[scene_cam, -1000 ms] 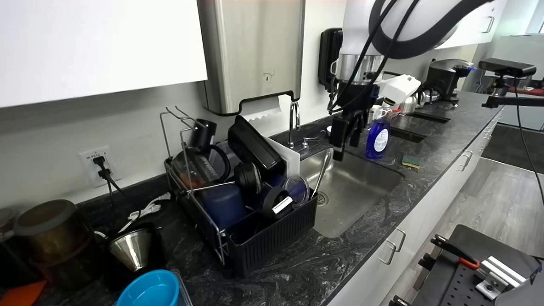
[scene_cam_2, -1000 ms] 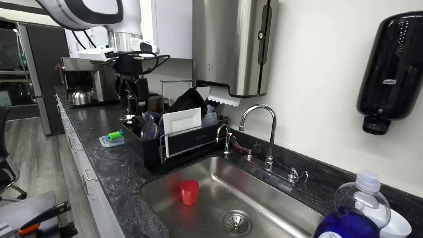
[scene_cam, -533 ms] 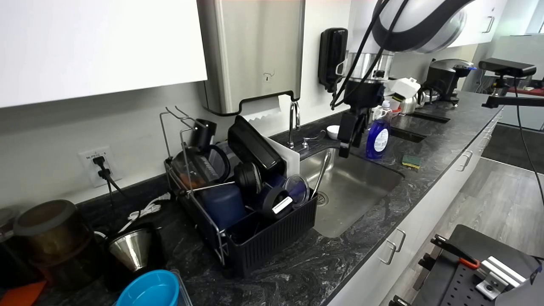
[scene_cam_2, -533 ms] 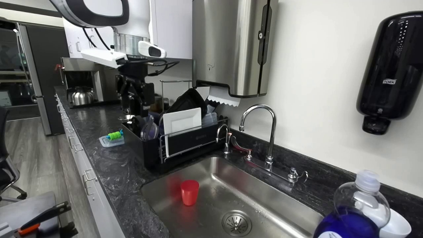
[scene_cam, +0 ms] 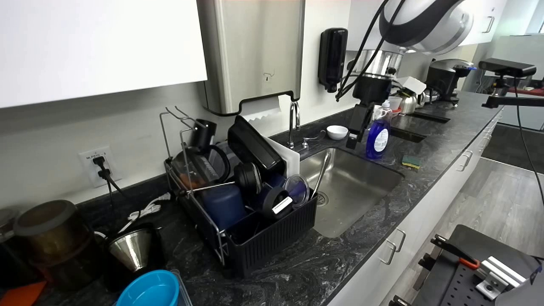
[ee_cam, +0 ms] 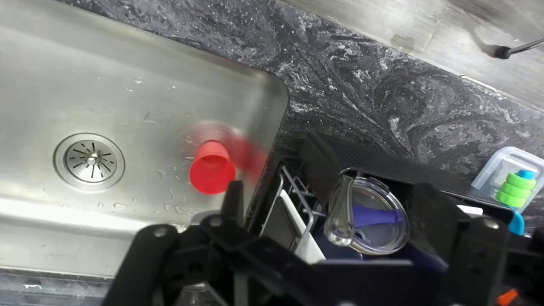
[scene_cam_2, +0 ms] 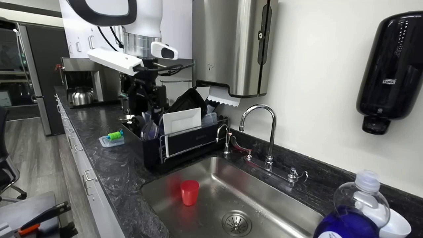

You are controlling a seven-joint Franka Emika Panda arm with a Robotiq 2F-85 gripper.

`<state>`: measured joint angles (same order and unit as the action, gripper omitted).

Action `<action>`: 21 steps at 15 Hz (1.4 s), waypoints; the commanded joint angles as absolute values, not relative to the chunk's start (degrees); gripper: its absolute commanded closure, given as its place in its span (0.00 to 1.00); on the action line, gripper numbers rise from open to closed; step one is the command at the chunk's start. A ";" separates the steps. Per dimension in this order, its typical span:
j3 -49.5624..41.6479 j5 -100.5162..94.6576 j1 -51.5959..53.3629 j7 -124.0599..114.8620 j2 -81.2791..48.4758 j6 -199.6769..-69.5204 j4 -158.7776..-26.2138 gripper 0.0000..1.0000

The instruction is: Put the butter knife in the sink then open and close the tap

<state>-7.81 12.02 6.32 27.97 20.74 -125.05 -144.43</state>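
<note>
one knife (ee_cam: 341, 211) leans at the rack (scene_cam: 276, 238) corner by the sink (scene_cam: 361, 191), between the pincer's (ee_cam: 330, 190) spread jaws in the wrist view.

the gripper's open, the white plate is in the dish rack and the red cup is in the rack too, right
The red cup is not in the dish rack: the wrist view shows it in the sink. The rest holds: the gripper is open and the white plate is in the dish rack.
</note>
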 commanded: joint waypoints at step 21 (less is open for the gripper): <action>-14.85 44.65 -1.91 90.44 5.86 -113.77 -139.41 0.00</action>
